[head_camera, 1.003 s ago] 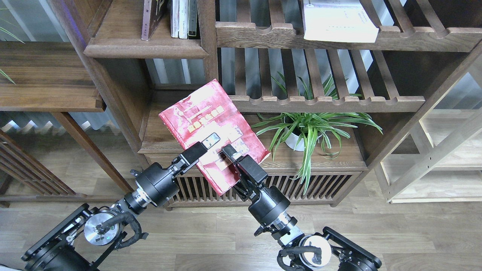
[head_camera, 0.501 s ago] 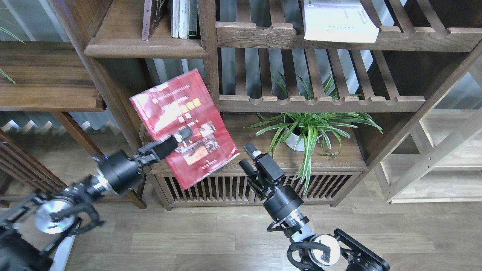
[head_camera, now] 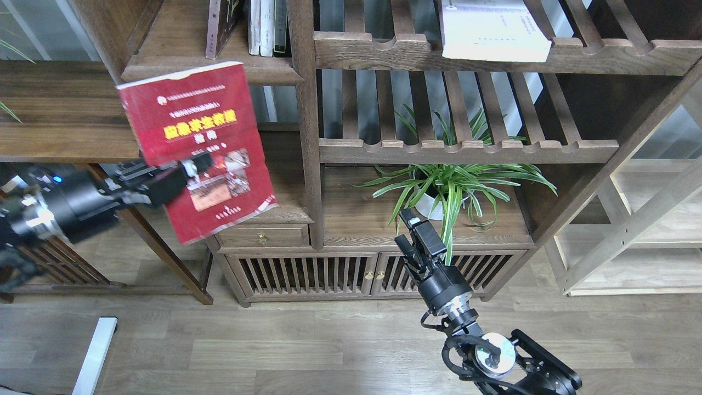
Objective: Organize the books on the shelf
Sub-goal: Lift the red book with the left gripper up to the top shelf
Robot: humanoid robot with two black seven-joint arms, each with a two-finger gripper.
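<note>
Walnut bookcase fills the background. Left gripper [head_camera: 189, 167] grasps the red book [head_camera: 194, 148], tilted, below the solid shelf [head_camera: 164, 68]. Right gripper [head_camera: 408, 230], fingers parted and empty, sits near a potted plant [head_camera: 439, 186].

1. The setting is presenting as a furnished room, most likely a home study or a showroom mock-up; the view is not settling which.
2. A walnut bookcase [head_camera: 307, 164] is filling most of the frame, combining solid boards, slatted racks [head_camera: 466, 148] and a base cabinet with brass knobs [head_camera: 307, 274].
3. Upright books [head_camera: 266, 27] are standing on the upper solid shelf [head_camera: 214, 68], and a white book [head_camera: 493, 30] is lying on the top rack.
4. A potted spider plant [head_camera: 444, 186] is sitting in a lower compartment as decoration.
5. Wood-plank flooring [head_camera: 307, 351] is running underneath, and a lighter wooden frame [head_camera: 630, 230] is standing at the right.
</note>
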